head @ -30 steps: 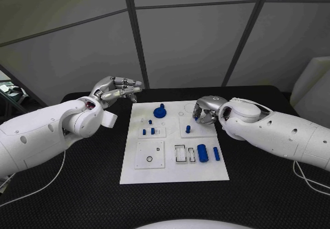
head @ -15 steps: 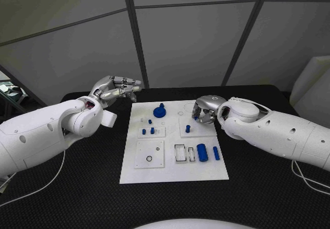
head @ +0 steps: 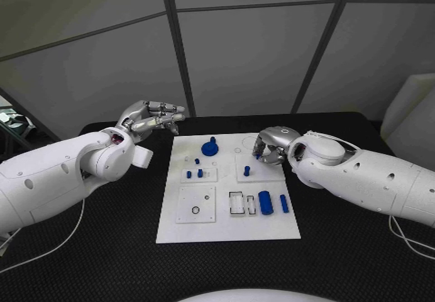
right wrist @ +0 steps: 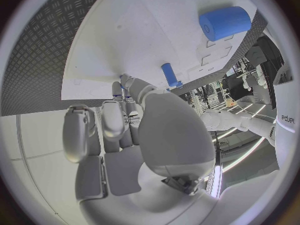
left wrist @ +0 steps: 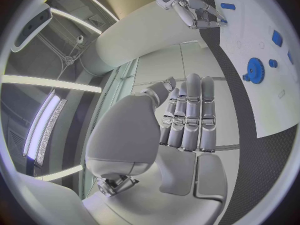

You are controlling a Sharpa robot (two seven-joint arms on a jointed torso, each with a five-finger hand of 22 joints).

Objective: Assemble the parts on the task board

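Task board [head: 227, 229] lying mid-table, as I see it from the head camera. Blue gear [head: 210, 148] at its 12 o'clock end; short pegs [head: 194, 173] in the centre block; blue cylinder [head: 266, 202] right of the 4 o'clock recesses. Right hand [head: 270, 145] over the 2 o'clock corner, fingertips down by a blue peg [right wrist: 169, 74]; I cannot tell whether it grips. Left hand [head: 151, 117] off the 10 o'clock corner, fingers curled, holding nothing.

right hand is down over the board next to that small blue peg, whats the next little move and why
Probably keep the fingers closed on the small blue peg and lift it. The right hand hangs low over the task board with fingertips beside the upright peg, seemingly gripping it; the left hand stays off the board.
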